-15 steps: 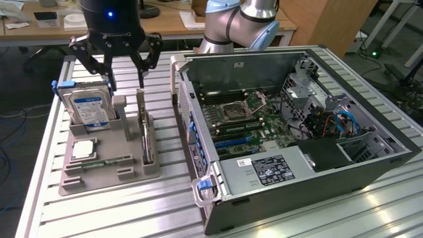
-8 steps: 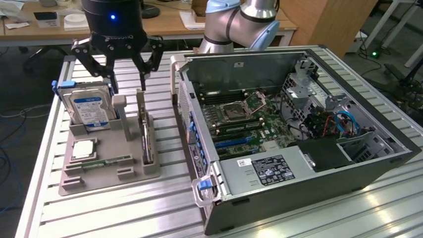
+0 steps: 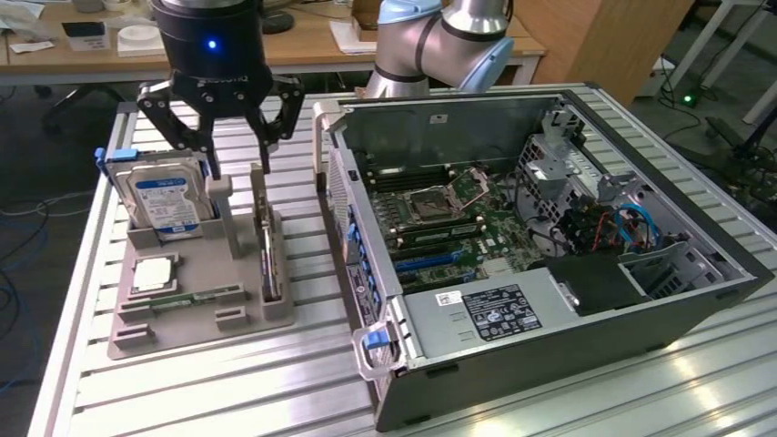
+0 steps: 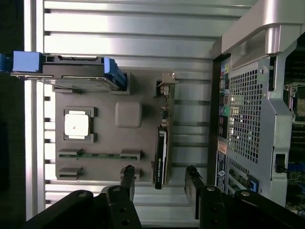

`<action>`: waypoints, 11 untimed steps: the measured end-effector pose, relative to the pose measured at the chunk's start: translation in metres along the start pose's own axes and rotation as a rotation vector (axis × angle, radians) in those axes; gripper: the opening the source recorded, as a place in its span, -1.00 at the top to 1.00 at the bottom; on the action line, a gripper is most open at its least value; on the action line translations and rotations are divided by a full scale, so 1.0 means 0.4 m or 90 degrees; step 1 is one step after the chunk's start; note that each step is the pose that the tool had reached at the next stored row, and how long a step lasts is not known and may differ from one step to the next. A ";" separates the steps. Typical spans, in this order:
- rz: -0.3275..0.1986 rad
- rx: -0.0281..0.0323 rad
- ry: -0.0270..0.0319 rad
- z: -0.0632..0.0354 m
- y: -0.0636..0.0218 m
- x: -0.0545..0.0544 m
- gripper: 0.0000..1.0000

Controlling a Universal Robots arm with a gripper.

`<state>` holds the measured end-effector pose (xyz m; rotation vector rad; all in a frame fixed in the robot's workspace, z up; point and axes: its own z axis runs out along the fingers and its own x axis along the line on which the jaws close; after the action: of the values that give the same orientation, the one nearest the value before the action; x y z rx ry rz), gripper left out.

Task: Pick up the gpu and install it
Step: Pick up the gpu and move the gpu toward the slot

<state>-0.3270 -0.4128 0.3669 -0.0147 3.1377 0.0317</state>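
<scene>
The gpu (image 3: 268, 259) is a dark card with a pale metal bracket. It stands on its long edge in a slot of the grey holder tray (image 3: 182, 320), left of the open computer case (image 3: 486, 118) in the exterior view. My gripper (image 3: 237, 166) hangs open above the card and holds nothing. In the wrist view the gpu (image 4: 162, 143) shows edge-on, and my gripper (image 4: 159, 171) straddles its line with one finger (image 4: 127, 179) on each side, well apart from it. The case's motherboard (image 3: 456, 223) lies exposed.
On the same holder tray (image 4: 105, 143) stand a blue-labelled hard drive (image 3: 164, 196), a square processor (image 3: 152, 271) and a slim green memory stick (image 3: 195, 298). The case (image 4: 248, 119) rises close beside the tray. Everything rests on a slatted aluminium table (image 3: 218, 391), with its edge near the tray.
</scene>
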 end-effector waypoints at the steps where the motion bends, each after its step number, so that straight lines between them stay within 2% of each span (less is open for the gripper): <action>1: 0.000 0.0001 0.0001 0.002 0.000 0.000 -0.10; 11: 0.000 0.0027 0.0001 0.013 -0.001 0.000 -0.10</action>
<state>-0.3270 -0.4132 0.3617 -0.0143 3.1379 0.0250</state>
